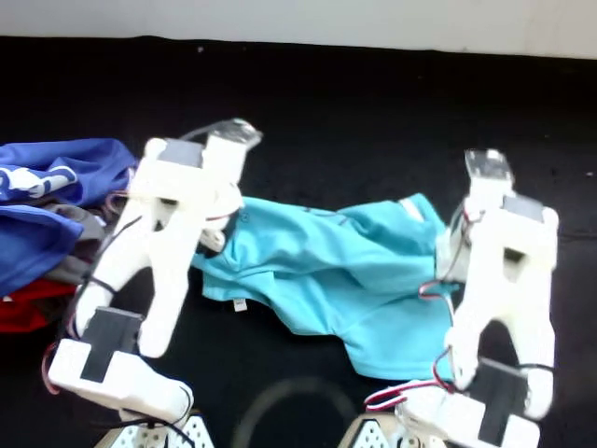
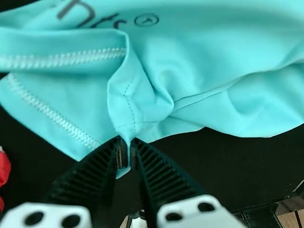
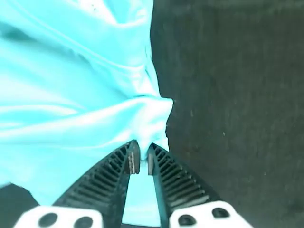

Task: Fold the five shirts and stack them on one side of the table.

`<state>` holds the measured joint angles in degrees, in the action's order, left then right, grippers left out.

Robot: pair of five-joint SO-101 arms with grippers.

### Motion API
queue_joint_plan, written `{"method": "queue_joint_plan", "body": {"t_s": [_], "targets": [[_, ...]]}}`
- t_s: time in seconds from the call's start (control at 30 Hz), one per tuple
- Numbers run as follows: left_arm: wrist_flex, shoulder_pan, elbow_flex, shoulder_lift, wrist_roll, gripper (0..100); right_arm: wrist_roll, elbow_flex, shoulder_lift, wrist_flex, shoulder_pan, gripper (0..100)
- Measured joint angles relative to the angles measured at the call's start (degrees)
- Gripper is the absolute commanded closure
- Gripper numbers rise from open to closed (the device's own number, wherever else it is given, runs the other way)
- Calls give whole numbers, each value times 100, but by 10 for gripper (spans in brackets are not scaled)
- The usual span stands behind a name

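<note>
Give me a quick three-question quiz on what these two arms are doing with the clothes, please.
1. True or false: the left gripper is shut on the turquoise shirt.
2. In the high view, the pile of other shirts lies: A) at the picture's left edge, B) at its right edge, C) on top of the turquoise shirt.
3. What does the right gripper hold?
Key: 1 true; 2 A; 3 the turquoise shirt.

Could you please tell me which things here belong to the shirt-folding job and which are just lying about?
Belongs to the job: teal shirt, pinched by the left tool and the right tool; blue shirts and red shirt, heaped to one side.
Just there: black table.
</note>
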<state>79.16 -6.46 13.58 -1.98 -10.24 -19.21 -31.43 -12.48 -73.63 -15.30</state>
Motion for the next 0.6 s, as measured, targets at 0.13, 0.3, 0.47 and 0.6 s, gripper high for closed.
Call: {"method": "queue_joint_plan", "body": {"t_s": [0.13,0.3,0.47,0.6], "targets": [[-290,-404,132,0,0,992,-325,-264,-237,26,-149,868],[-334,-651,149,9,0,992,-369,-264,-536,-9,-431,865],[-334,-615,149,9,0,992,-369,-290,-721,-9,-633,865],[-334,-633,149,9,0,992,-369,-308,-721,0,-633,865]]}}
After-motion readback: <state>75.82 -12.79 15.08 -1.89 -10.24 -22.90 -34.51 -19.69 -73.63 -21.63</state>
